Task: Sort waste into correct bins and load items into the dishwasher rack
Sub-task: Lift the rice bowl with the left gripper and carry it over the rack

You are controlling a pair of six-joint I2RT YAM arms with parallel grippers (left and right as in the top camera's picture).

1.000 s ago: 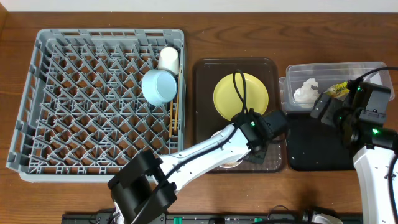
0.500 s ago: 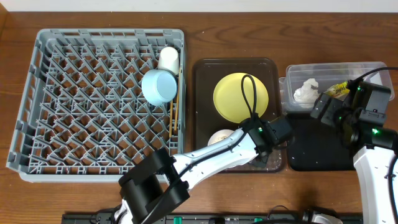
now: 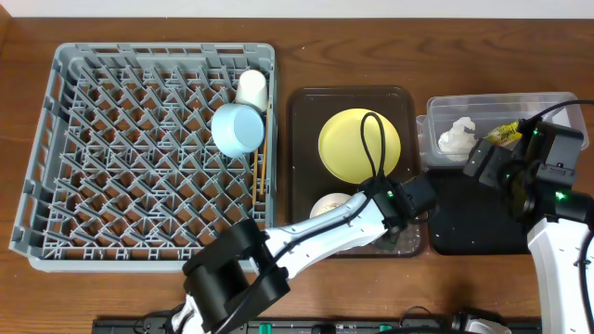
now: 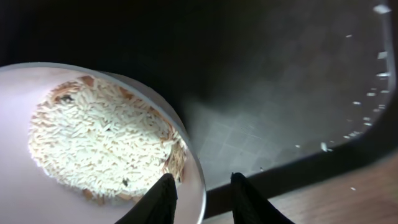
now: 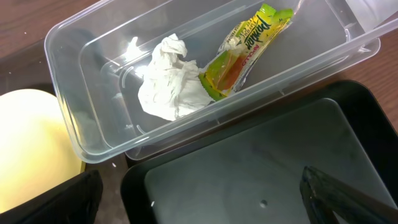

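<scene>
My left gripper (image 4: pixel 202 198) is open at the rim of the white bowl (image 4: pixel 37 199), which holds whitish rice scraps (image 4: pixel 102 137). It hangs over the near right corner of the brown tray. From overhead, the bowl (image 3: pixel 328 205) peeks out beside the left gripper (image 3: pixel 390 223). The crumpled napkin (image 5: pixel 168 87) and the green-and-yellow wrapper (image 5: pixel 245 50) lie in the clear tub (image 5: pixel 68 68). My right gripper (image 5: pixel 199 199) hovers open over the black tray (image 5: pixel 267 168). The yellow plate (image 3: pixel 359 146) lies on the brown tray. In the grey rack (image 3: pixel 139 148) are the white cup (image 3: pixel 251 88), the blue bowl (image 3: pixel 238 128) and the chopsticks (image 3: pixel 263 172).
The brown serving tray (image 3: pixel 306 139) sits between the rack and the bins, with loose rice grains (image 4: pixel 357 102) scattered on its floor. The clear tub (image 3: pixel 534 107) is behind the black tray (image 3: pixel 464 232) at the right. Bare wooden table (image 4: pixel 348 205) shows past the tray's near edge.
My left arm has shifted a little right and toward the front, and the white bowl now shows beside the arm. The right arm has stayed still.
</scene>
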